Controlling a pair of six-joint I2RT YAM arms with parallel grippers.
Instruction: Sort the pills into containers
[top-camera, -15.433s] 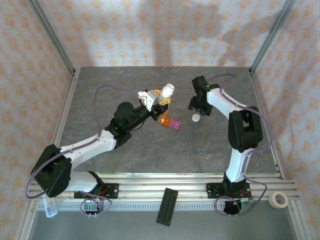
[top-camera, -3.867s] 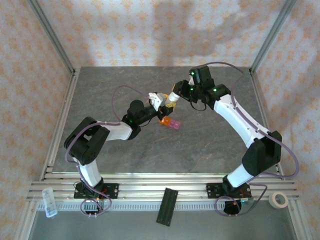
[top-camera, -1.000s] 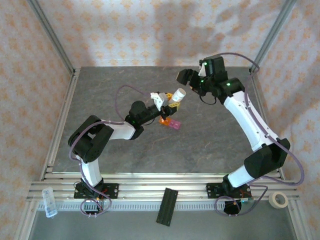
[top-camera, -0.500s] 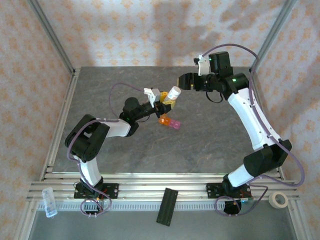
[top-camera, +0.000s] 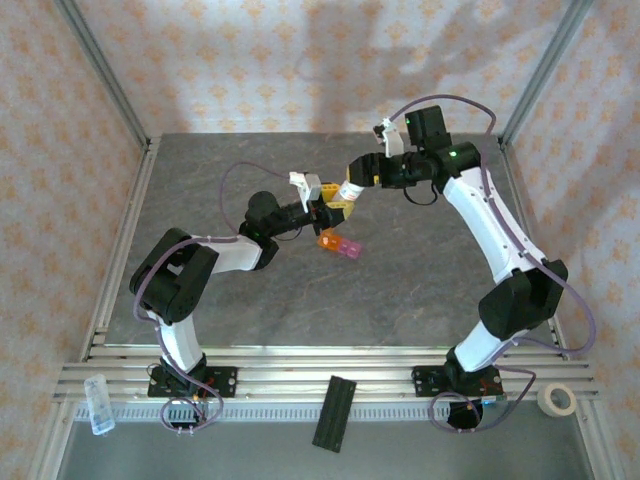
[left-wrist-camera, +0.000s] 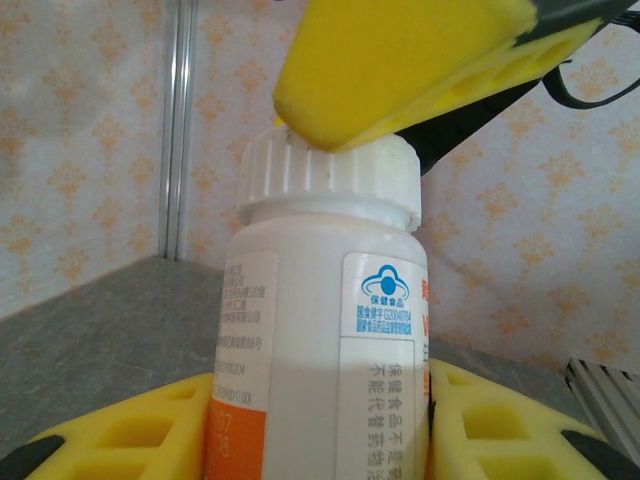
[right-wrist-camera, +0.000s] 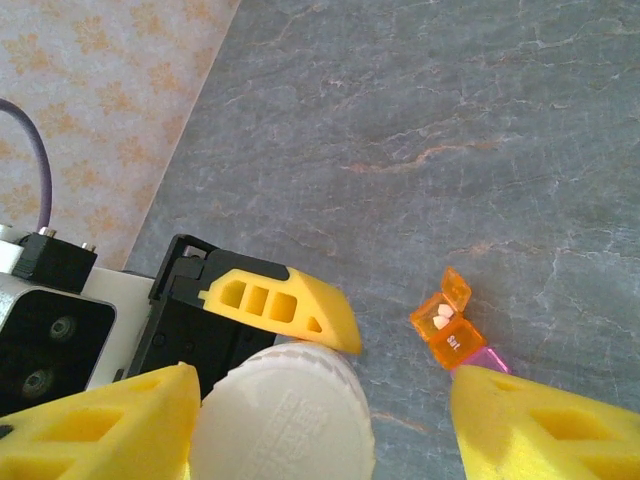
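Down at the bottom edge of the overhead view, on the rails in front of the arm bases, a black strip (top-camera: 335, 412) lies at a slant. A roll of tape (top-camera: 556, 399) sits at lower right and a small clear plastic piece (top-camera: 98, 404) at lower left.

Up onto the grey table (top-camera: 420, 300), and there are the containers (top-camera: 338, 243), just above the middle of the frame. The orange box (top-camera: 327, 239) on the left is joined to the pink box (top-camera: 349, 248) on the right, and they rest on the tabletop with neither arm touching them. The right wrist camera has them at middle right: the orange box's lid (right-wrist-camera: 455, 290) stands open and two pale pills (right-wrist-camera: 441, 318) lie inside. What is in the pink box, I can't tell.

Just above the containers in the overhead view, the left gripper (top-camera: 322, 206) reaches in from the left, clamped on a white bottle (top-camera: 346, 190). Its yellow fingers (left-wrist-camera: 130, 440) press the bottle's sides low in the left wrist view, with the ribbed white cap (left-wrist-camera: 330, 180) on top.

Right at that cap is the right gripper (top-camera: 360, 172), jaws spread. One yellow finger (left-wrist-camera: 400, 70) touches the cap's top edge, while in the right wrist view the other finger (right-wrist-camera: 540, 425), at lower right, stands clear of the cap.

Behind it all is the patterned wall (top-camera: 300, 70).
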